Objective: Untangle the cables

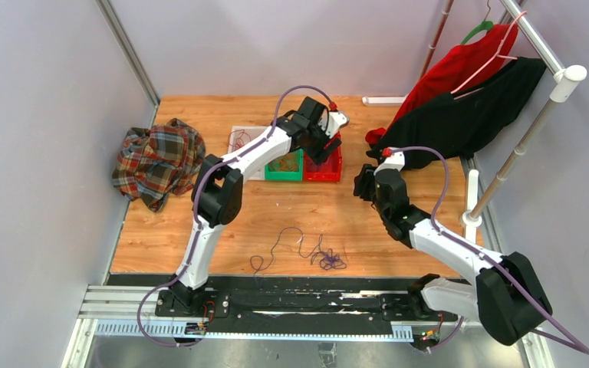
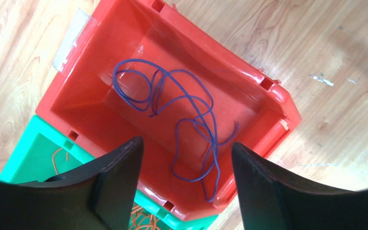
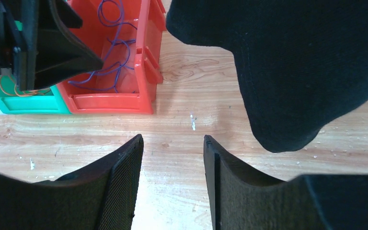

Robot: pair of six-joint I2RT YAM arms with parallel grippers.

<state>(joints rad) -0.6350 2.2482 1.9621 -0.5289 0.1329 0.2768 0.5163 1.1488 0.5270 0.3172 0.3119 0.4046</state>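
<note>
Evidently sorting by colour, the left gripper (image 2: 186, 143) hangs open and empty over the red bin (image 2: 268, 91), where one purple cable (image 2: 211, 129) lies loose. The right gripper (image 3: 172, 143), likewise open and empty, hovers over the table (image 3: 182, 120). A purple tangle (image 1: 324, 259) waits near the bases.

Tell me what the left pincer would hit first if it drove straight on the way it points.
Most likely the purple cable lying loose in the red bin: the open left pincer points down into it, over the loops. The bin floor lies just beneath; depth is hard to judge.
</note>
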